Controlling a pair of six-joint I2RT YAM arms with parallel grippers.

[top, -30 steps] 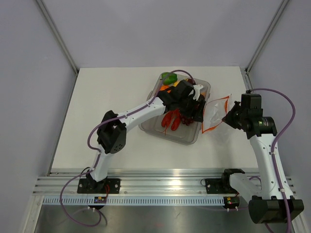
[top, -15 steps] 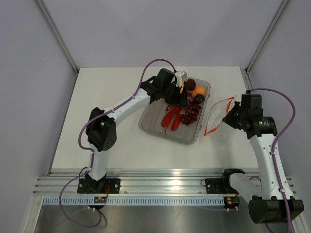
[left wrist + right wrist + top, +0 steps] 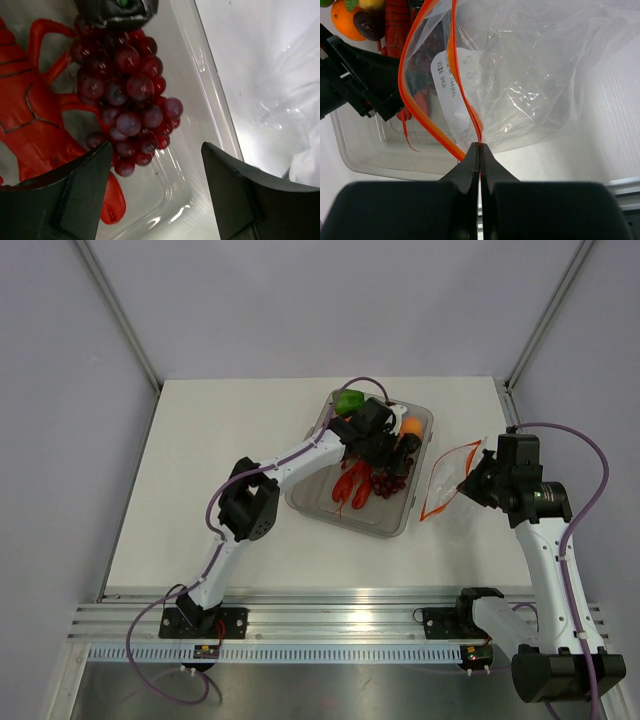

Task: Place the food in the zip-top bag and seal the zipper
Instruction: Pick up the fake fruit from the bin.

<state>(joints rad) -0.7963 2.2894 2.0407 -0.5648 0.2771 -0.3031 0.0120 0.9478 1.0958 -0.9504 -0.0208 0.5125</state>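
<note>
Two weak points stand out. The right arm's jaws are clenched on the middle of one side of the zipper (image 3: pixel 427 125). They pinch only one edge of the mouth of the zip-top bag (image 3: pixel 530 75), which is held just beside the clear tray (image 3: pixel 305 495) toward the right of the desk (image 3: pixel 220 460). The mouth gapes as a narrow slit between the two orange strips. A bulky piece could catch on the rim, drag the film and pull the edge out of that thin pinch.

The left arm's jaws are spread wide and empty, above the food in the tray. The tail of the purple grapes (image 3: pixel 125 100) reaches just between the fingertips (image 3: pixel 85 175). The bunch touches the red lobster (image 3: pixel 30 115) and lies near the tray wall. A closing grip may nip a lobster leg as well, or squeeze only a few grapes so that the cluster slips on the lift.

The orange (image 3: pixel 347 22), the plum (image 3: pixel 367 22) and the green pepper (image 3: pixel 349 400) also sit in the tray, and no food shows inside the bag. Many transfers probably remain, and each one could knock the bag.
</note>
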